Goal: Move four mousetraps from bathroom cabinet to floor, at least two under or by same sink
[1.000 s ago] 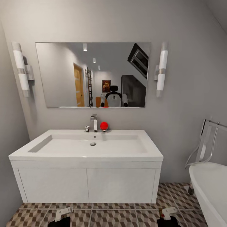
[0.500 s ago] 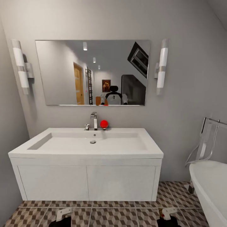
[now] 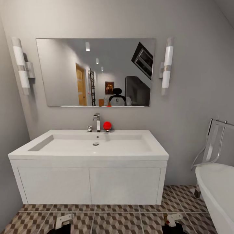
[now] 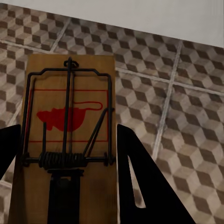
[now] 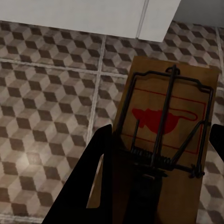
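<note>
Both wrist views show a mousetrap held above the bathroom floor. My left gripper (image 4: 65,156) is shut on one mousetrap (image 4: 70,112), a brown board with black wire and a red mouse mark, over the cube-patterned floor (image 4: 186,116). My right gripper (image 5: 161,142) is shut on a second mousetrap (image 5: 168,116), close to the white vanity's lower corner (image 5: 154,18). In the head view the sink (image 3: 136,155) stands straight ahead. The left gripper (image 3: 64,221) and right gripper (image 3: 172,220) show low at the bottom edge, in front of the vanity. The cabinet is in view below the sink.
A mirror (image 3: 65,71) hangs above the sink, with a chrome tap (image 3: 97,122) and a red ball (image 3: 107,125) on the back rim. A white bathtub (image 3: 216,191) stands at the right. A grey wall closes in at the left.
The whole head view has shifted: sink and mirror sit slightly higher in the picture and more floor shows below the vanity, so the camera moved. The grippers stay at the bottom edge.
</note>
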### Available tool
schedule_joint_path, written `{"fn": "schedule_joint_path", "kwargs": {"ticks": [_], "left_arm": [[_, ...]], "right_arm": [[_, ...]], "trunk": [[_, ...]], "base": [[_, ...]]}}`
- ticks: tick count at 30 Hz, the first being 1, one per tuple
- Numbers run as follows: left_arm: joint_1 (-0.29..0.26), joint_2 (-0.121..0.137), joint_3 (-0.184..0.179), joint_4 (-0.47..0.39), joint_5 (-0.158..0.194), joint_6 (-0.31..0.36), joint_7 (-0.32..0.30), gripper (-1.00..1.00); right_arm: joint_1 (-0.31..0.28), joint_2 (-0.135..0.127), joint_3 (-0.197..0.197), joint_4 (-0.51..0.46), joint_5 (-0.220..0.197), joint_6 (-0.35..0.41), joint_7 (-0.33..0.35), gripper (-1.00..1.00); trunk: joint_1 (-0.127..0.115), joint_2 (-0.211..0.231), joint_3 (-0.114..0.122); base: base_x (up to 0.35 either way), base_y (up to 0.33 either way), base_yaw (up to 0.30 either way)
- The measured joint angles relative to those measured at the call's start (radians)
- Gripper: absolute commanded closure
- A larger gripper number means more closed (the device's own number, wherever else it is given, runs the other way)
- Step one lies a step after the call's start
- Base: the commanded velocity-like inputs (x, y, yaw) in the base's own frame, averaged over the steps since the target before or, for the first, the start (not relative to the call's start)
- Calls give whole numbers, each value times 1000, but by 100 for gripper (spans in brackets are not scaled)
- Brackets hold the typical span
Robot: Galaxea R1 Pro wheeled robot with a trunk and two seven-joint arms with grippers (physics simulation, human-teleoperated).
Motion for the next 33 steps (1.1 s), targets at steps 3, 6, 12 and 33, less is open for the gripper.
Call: {"fn": "schedule_joint_path", "kwargs": {"ticks": [3, 6, 12, 33], "left_arm": [[0, 2, 1, 0, 0, 1, 3, 100], [0, 3, 0, 0, 1, 2, 5, 100], [0, 5, -2, -1, 1, 4, 6, 100], [-16, 27, -3, -398, -17, 288, 164, 100]], "right_arm": [[0, 0, 0, 0, 0, 0, 0, 100], [0, 0, 0, 0, 0, 0, 0, 100], [0, 0, 0, 0, 0, 0, 0, 100], [-3, -1, -9, -227, -7, 6, -161, 100]], "trunk": [[12, -21, -9], [23, -42, -19], [46, -84, -38], [127, -231, -103]], "base": [[0, 0, 0], [0, 0, 0], [0, 0, 0], [0, 0, 0]]}}
